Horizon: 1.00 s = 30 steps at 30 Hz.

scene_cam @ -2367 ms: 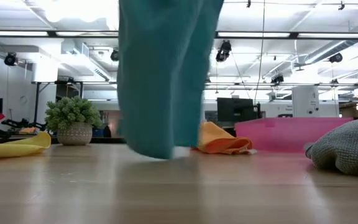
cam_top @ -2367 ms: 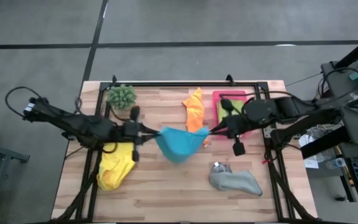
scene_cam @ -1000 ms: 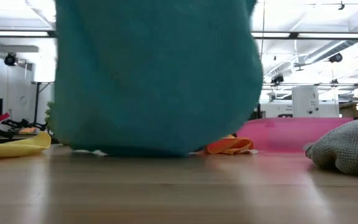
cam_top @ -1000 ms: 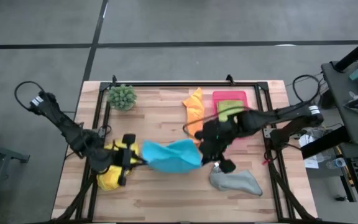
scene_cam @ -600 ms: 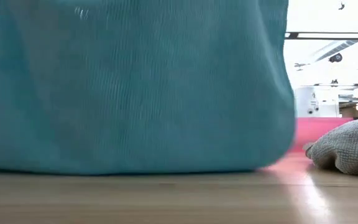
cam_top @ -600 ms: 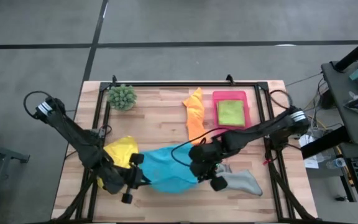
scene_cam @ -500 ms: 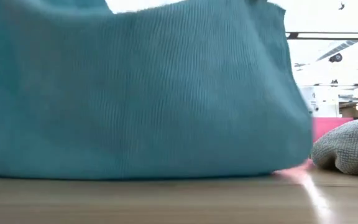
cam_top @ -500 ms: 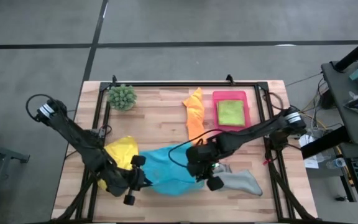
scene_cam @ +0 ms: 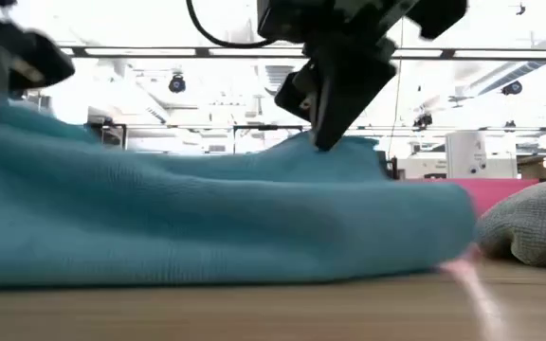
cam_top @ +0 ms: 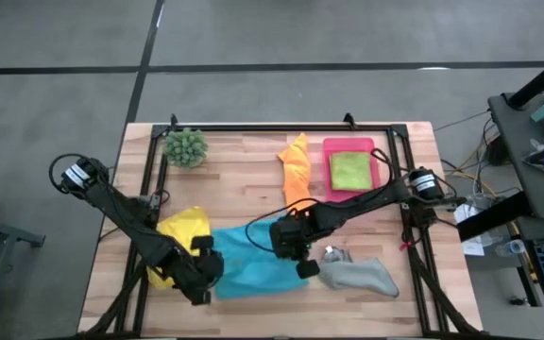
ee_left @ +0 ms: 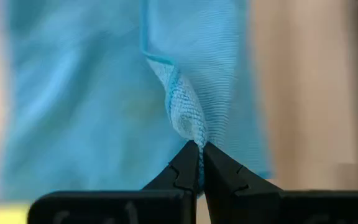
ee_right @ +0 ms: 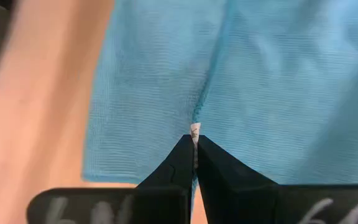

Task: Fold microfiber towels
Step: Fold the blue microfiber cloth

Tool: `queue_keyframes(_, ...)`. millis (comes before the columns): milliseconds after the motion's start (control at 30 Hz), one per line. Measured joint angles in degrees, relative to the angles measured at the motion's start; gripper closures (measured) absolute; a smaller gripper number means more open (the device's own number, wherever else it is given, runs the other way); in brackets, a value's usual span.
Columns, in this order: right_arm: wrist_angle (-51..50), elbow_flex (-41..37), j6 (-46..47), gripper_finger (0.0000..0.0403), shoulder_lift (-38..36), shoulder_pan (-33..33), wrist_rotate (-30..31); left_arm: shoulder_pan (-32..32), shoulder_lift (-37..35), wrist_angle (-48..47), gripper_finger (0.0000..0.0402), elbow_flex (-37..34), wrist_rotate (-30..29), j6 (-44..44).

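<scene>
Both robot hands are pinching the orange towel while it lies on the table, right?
Not quite: it is the blue towel that the left hand and right hand pinch, as both wrist views show. The orange towel lies untouched farther back in the high view.

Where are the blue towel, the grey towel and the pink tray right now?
blue towel [cam_top: 253,269]: high view, middle of the flat cloth.
grey towel [cam_top: 359,275]: high view, centre of the crumpled heap.
pink tray [cam_top: 327,168]: high view, its bare left rim.

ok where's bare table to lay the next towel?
Bare wood between the spiky green plant and orange towel, and the strip below the blue towel. Crowded mid-table: yellow towel, both grippers, grey towel.
</scene>
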Motion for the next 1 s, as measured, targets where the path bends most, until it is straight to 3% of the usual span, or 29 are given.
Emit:
queue_keyframes(167,-0.33,0.0,-0.76,0.0394,-0.13,-2.08,7.0,1.94,0.23,-6.36,0.0401,-0.68,-6.97,-3.73)
queue_keyframes(567,-0.21,-0.07,-3.06,0.0394,1.61,-5.04,16.11,5.87,0.64,-4.96,0.0402,-5.53,-7.15,-3.84)
queue_keyframes(1000,0.19,-0.11,-3.71,0.0394,3.91,-6.14,18.96,7.32,0.61,-4.27,0.0402,-8.3,-7.76,-6.56)
